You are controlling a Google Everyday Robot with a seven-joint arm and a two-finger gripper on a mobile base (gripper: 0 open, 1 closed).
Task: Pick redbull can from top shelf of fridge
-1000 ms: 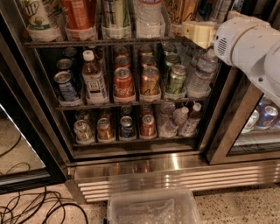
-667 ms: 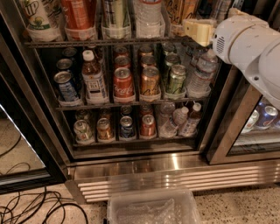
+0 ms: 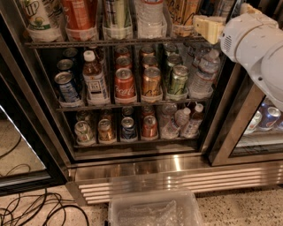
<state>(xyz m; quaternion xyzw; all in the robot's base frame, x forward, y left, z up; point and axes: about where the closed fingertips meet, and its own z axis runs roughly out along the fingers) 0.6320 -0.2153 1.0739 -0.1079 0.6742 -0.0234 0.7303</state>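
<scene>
The fridge stands open in front of me, with wire racks of drinks. On the top shelf, in clear cup holders, a tall slim silver can stands between an orange-red bottle and a clear water bottle. A gold-orange tall can stands further right. My gripper, cream-coloured at the end of the white arm, is at the shelf's right end, level with the rack and in front of the redbull can, with its open fingers either side.
Lower racks hold short cans, including a red Coca-Cola can, and bottles. A glass door hangs open at the left. A clear plastic bin sits on the floor in front. Black cables lie at the lower left.
The gripper has shifted slightly up and to the right at the top shelf's right end. The cans and bottles have not moved.
</scene>
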